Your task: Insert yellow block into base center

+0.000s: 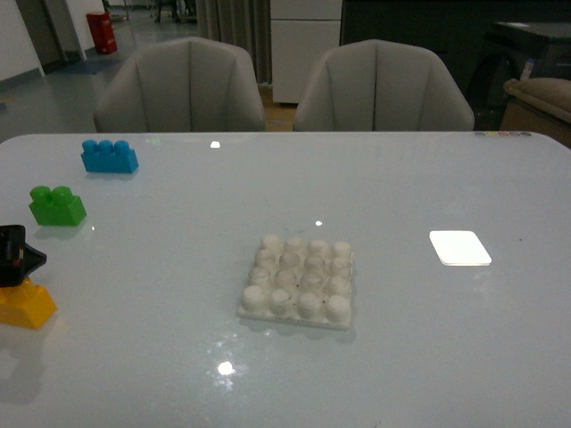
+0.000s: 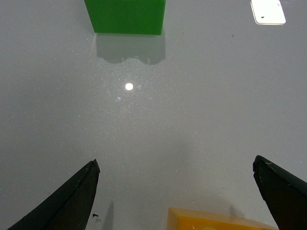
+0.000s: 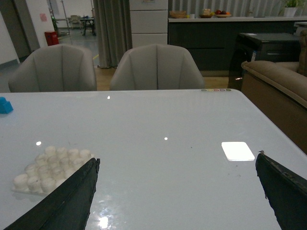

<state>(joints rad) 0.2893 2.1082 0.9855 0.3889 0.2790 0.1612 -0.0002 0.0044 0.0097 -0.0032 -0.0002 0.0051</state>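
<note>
Under spread left jaws, yellow block (image 1: 25,305); base (image 1: 299,278) well apart.

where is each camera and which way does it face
Front view: on the robot's body, facing across the table toward two chairs; only the left fingers show, by the yellow block.
Left wrist view: on the left wrist, looking down close at the table; open left fingers flank the yellow block, green brick beyond.
Right wrist view: on the right wrist, looking across the table toward the chairs; open right fingers show, the base behind one.
Shared: front and right wrist views both show the base and chairs.
</note>
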